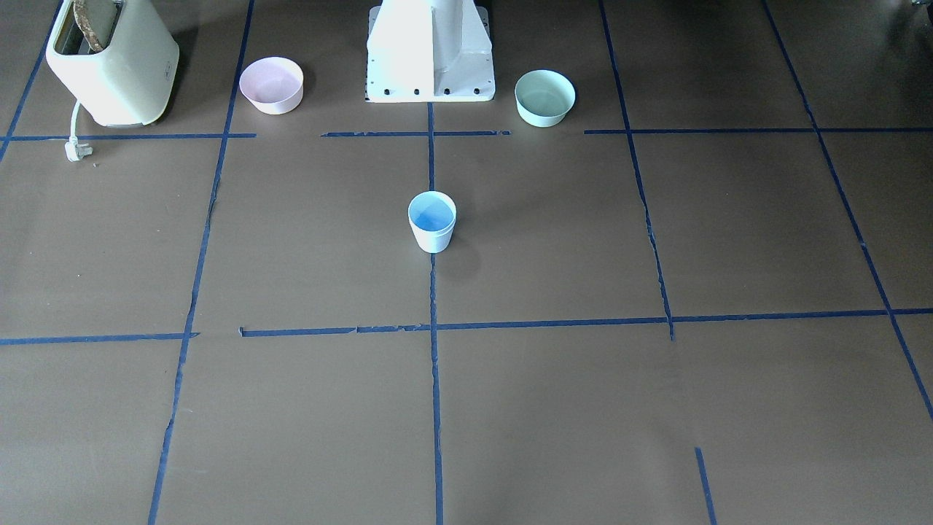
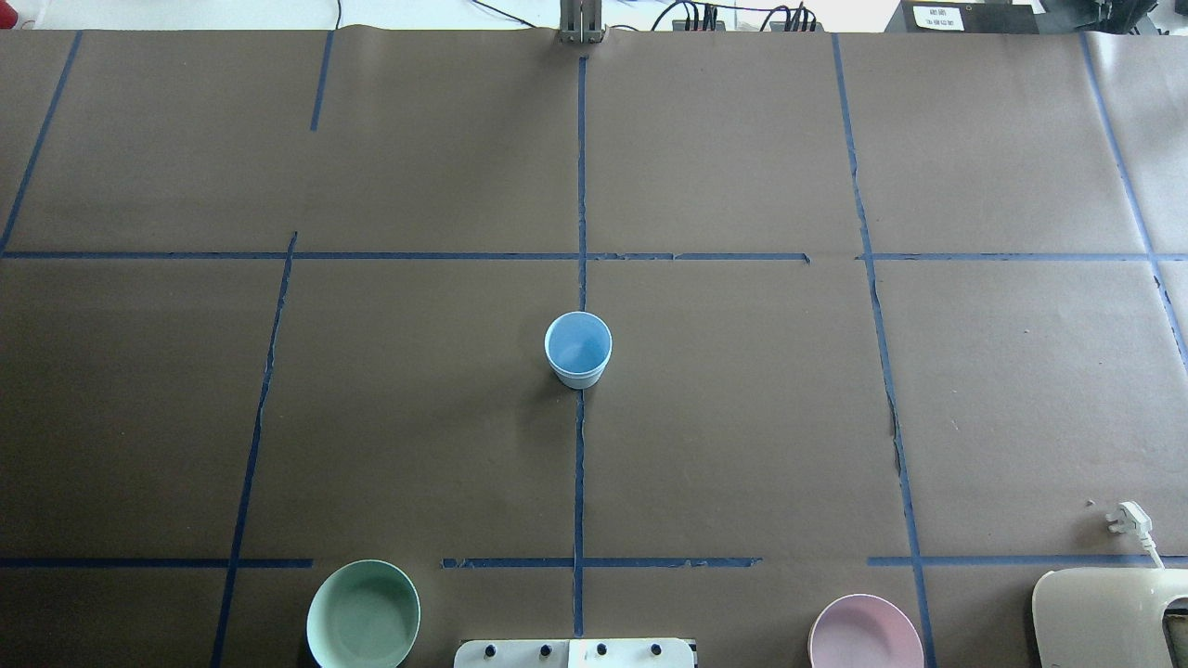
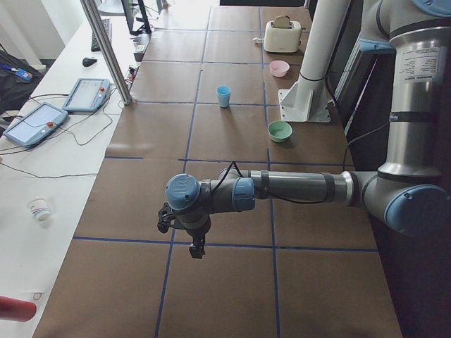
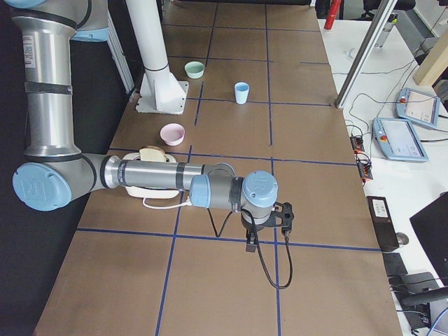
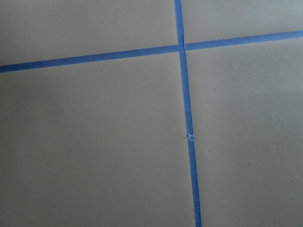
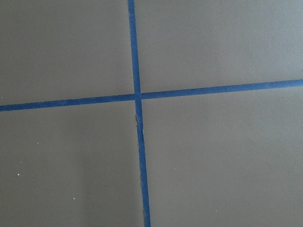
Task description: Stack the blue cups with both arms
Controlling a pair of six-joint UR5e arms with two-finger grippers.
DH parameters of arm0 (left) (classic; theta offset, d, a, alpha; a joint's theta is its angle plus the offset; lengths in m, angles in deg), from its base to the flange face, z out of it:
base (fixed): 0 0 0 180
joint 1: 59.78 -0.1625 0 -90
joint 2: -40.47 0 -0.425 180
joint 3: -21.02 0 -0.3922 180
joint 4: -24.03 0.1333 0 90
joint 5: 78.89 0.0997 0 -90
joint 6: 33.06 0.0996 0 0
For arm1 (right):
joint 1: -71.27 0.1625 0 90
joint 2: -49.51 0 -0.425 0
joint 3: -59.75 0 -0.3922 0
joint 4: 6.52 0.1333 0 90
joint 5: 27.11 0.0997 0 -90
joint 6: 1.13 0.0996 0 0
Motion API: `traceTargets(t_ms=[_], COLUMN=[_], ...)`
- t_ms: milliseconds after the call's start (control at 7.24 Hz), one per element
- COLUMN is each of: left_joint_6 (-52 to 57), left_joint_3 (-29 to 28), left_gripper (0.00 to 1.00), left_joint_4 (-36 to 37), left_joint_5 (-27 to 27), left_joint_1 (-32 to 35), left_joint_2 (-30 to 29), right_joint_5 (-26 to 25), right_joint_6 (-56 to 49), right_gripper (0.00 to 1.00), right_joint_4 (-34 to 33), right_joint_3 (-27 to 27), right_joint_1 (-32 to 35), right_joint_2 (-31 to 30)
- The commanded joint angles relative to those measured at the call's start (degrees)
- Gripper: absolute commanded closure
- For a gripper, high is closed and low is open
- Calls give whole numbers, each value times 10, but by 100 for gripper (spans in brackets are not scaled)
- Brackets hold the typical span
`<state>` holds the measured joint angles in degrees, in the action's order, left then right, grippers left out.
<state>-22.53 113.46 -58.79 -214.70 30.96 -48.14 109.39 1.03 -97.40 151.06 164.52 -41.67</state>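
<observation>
Cup [image 1: 432, 221] upright on the surface [image 1: 583, 408], on the tape line [image 1: 435, 379] running out from the pedestal [image 1: 430, 51], which the pink bowl [image 1: 271, 85] and green bowl [image 1: 544, 98] flank; left claw [image 3: 196, 250] and right claw [image 4: 250, 245] hang far from the pedestal, with no telling whether they are apart or together

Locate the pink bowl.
In the overhead view, the pink bowl sits at the bottom edge, robot's right, between the white pedestal base and the toaster.
</observation>
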Motion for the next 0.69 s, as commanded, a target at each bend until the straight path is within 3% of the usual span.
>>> traceTargets(t_ms=[0,553], left_joint_6=[-5,-5], left_joint_3=[-2,-2], left_gripper=[0,0], left_joint_4=[-15,-15], left_joint_5=[0,1], left_joint_1=[1,1], left_joint_2=[1,0], right_joint_5=[0,-7], right_joint_6=[-1,0], right_gripper=[0,0], right_joint_4=[0,1], right_joint_3=[-1,-2], right_joint_1=[1,0], right_joint_2=[0,0])
